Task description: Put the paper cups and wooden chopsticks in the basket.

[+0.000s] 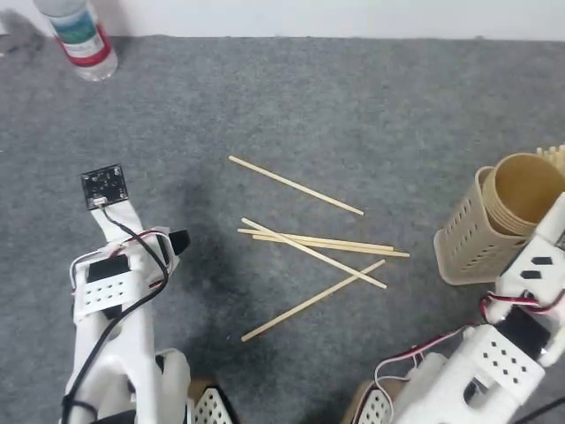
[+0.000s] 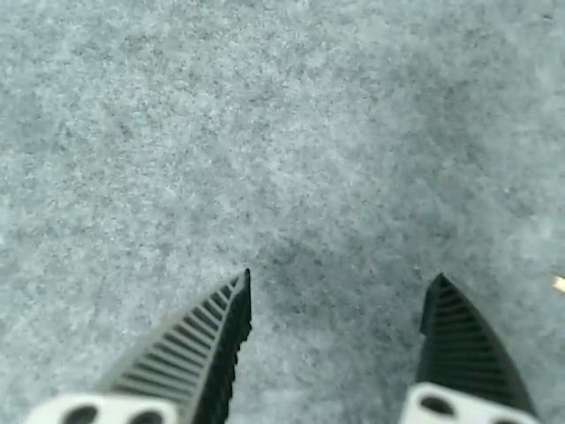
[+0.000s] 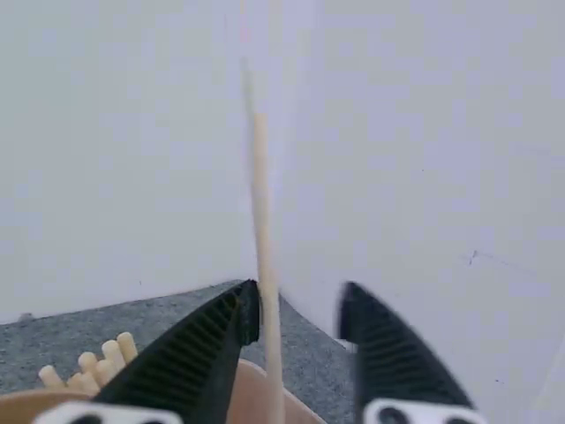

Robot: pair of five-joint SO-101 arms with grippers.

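Observation:
Several wooden chopsticks (image 1: pixel 320 240) lie scattered on the grey carpet in the middle. At the right edge stands a beige slatted basket (image 1: pixel 468 240) with a stack of paper cups (image 1: pixel 528 190) and some chopstick ends (image 1: pixel 553 155) in it. My left gripper (image 2: pixel 342 278) hangs open over bare carpet, left of the scattered chopsticks, with one chopstick tip (image 2: pixel 558 283) at the picture's edge. Over the basket, my right gripper (image 3: pixel 300 287) is open. An upright chopstick (image 3: pixel 262 221) leans against one finger, and more chopstick ends (image 3: pixel 88 364) show below.
A plastic water bottle (image 1: pixel 81 35) stands at the back left corner. A white wall (image 3: pixel 424 132) rises just behind the basket. The left arm (image 1: pixel 110 283) and right arm (image 1: pixel 494 362) stand at the front edge.

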